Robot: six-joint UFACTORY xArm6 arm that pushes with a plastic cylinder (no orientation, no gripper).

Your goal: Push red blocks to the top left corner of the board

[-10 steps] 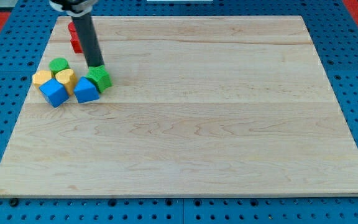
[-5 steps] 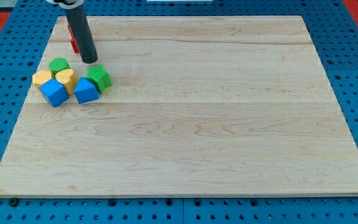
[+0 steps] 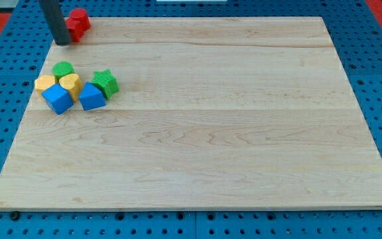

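Note:
A red block (image 3: 78,22) sits in the top left corner of the wooden board (image 3: 204,113). Whether it is one red block or two pressed together I cannot tell. My dark rod stands at the view's top left, and my tip (image 3: 62,42) touches the board just left of and below the red block, right beside it.
A cluster lies below my tip at the board's left: a green round block (image 3: 63,69), a yellow block (image 3: 45,83), a yellow heart-like block (image 3: 70,84), a blue cube (image 3: 58,99), a blue block (image 3: 92,97) and a green star (image 3: 105,83).
My tip moved up and left from beside the green star to the board's top left corner. The red block now shows uncovered, shifted up and slightly left.

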